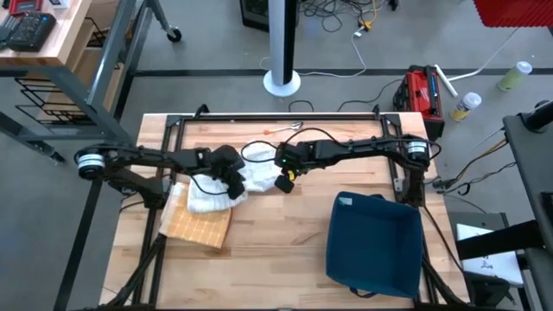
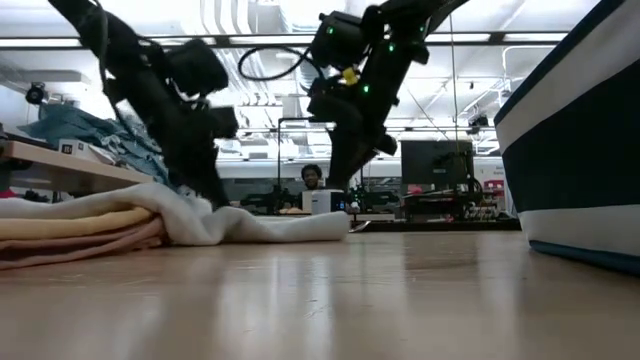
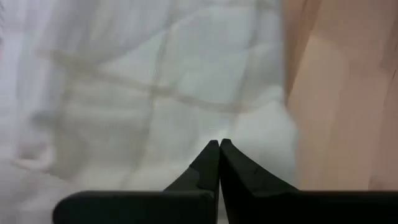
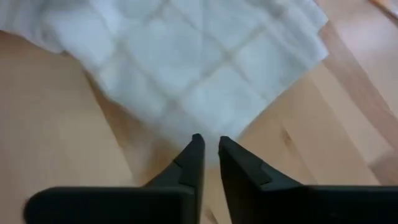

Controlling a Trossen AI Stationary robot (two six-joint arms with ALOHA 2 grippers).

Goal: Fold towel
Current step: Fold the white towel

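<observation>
A white quilted towel (image 1: pixel 212 197) lies crumpled at the table's left middle. Its left part rests on a folded tan towel (image 1: pixel 197 226), and its right end (image 2: pixel 300 226) lies flat on the wood. My left gripper (image 1: pixel 238 192) is shut and slants down onto the towel's middle (image 3: pixel 143 93). My right gripper (image 1: pixel 285 184) hangs just past the towel's right end. Its fingers stand a narrow gap apart with nothing between them, and the towel's edge (image 4: pixel 199 68) lies just beyond the tips. My left gripper comes at the white towel from above, slanting down, with its shut fingertips (image 2: pixel 213 195) right at the cloth's top. No cloth shows between the fingers (image 3: pixel 211 155). Whether the tips touch the towel I cannot tell.
A dark blue bin (image 1: pixel 406 259) stands at the table's near right, with bare wood between it and the towels. Cables and a red toolbox (image 1: pixel 422 91) lie beyond the far edge. A person (image 2: pixel 312 178) shows in the room behind the table.
</observation>
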